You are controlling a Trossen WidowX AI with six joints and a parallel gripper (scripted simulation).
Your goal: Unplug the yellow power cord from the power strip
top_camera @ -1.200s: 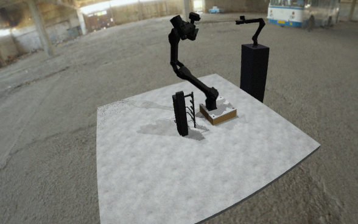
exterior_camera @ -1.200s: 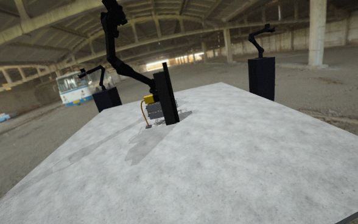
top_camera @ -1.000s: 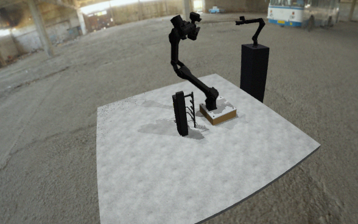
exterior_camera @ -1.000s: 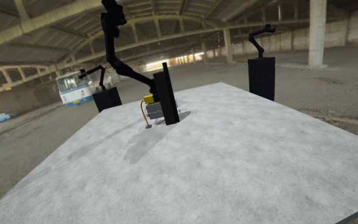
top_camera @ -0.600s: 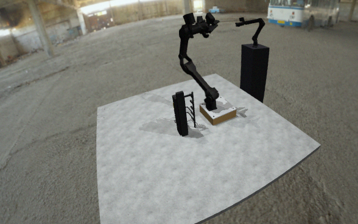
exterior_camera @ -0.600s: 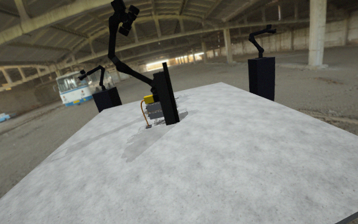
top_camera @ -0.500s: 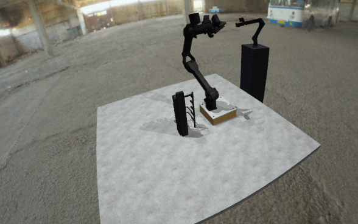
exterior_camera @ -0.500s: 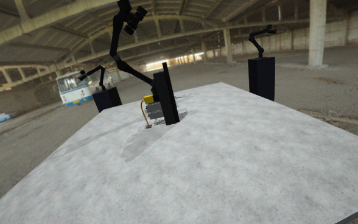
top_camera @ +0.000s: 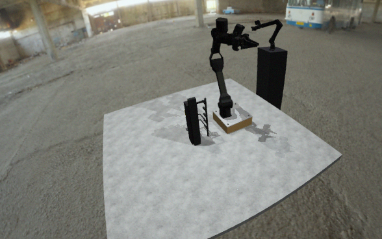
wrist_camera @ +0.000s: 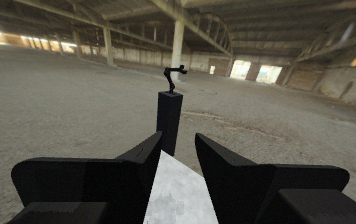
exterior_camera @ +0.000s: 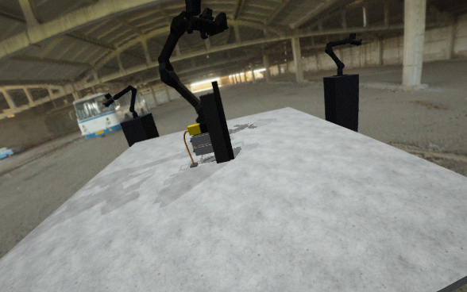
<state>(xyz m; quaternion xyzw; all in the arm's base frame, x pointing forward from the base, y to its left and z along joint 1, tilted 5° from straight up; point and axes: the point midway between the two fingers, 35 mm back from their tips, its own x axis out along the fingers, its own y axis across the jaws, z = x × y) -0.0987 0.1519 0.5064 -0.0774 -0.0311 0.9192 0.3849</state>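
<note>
the top view was set high and far, looking down on the table (top_camera: 195, 182). the exterior was set lower, off to the top view's left. the wrist view was aimed outward between the fingers; the table was shared by all.

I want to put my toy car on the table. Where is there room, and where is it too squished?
There is open table in front of the black upright panel, out to the near edge. It is crowded at the back, where the panel, the rack and the arm's base stand close, with the yellow plug behind the panel. The claw is high above, holding nothing.
</note>
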